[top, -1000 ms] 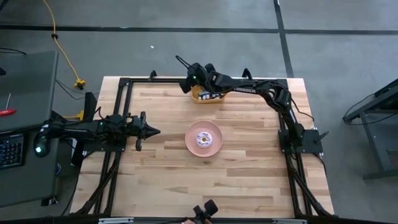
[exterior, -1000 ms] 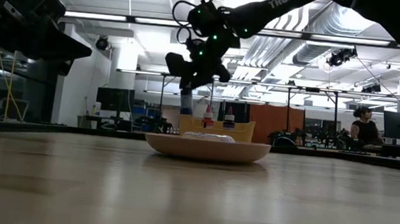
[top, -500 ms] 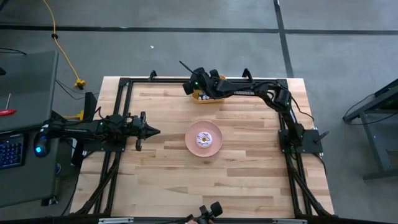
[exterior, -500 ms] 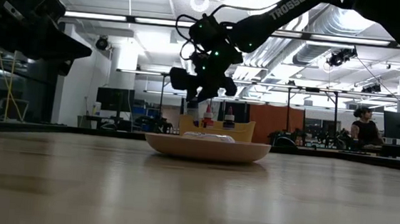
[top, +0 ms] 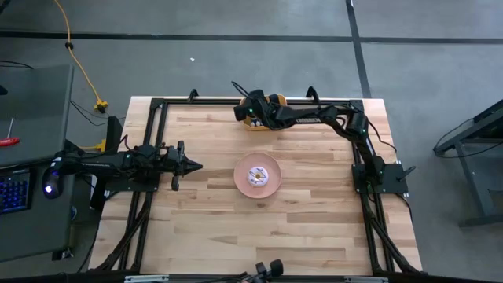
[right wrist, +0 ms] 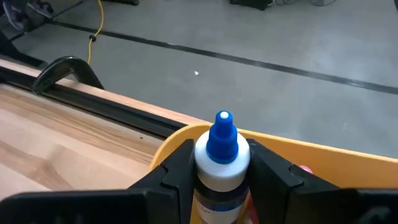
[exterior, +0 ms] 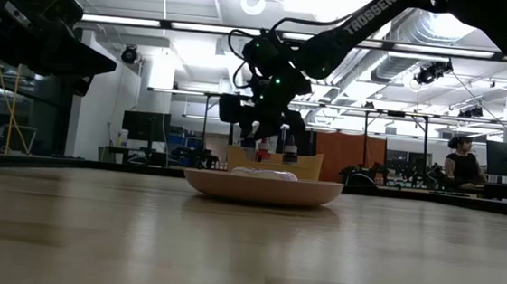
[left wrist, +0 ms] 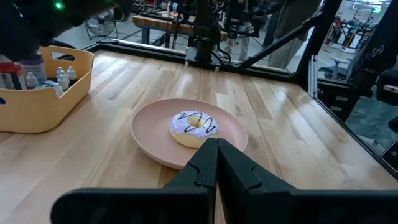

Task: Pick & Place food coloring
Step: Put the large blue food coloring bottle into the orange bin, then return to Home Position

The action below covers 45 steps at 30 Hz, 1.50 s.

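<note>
Food coloring bottle point(right wrist: 221, 163) (blue-capped) sits pinched in the right gripper point(right wrist: 219, 177) over the orange bin point(top: 274, 102) at the wooden table's point(top: 204, 228) far edge, grey floor beyond, while the left gripper point(left wrist: 216, 163) waits pressed together near the pink plate point(top: 240, 178).

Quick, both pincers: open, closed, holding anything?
Left pincer: closed, empty, near the plate.
Right pincer: closed on a blue-capped bottle over the bin.
</note>
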### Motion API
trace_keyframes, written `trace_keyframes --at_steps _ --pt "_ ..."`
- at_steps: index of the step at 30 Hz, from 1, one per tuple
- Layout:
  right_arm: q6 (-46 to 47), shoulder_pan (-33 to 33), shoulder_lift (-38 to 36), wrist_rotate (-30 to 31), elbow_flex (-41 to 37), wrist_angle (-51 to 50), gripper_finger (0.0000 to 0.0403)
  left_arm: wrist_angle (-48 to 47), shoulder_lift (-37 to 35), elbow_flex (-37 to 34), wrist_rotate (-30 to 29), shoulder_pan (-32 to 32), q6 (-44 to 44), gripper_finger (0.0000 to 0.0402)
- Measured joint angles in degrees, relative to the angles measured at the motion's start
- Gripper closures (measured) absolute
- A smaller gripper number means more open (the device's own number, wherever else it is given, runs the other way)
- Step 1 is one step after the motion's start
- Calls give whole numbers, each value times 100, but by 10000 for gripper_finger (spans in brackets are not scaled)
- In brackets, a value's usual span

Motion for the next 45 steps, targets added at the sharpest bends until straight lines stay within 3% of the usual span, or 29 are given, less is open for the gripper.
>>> trace_keyframes --at_steps 19,24,35,45 --pt "230 17 0 -26 -74 -193 282 0 0 0 -2 -1 -1 401" --pt "-6 17 0 -299 -74 -221 283 0 0 2 0 -2 -2 401" --pt "-173 21 0 -391 -72 -228 228 0 0 0 -2 0 0 401" --pt "-696 65 -250 -442 -64 -123 215 0 -2 2 -1 -2 0 401"
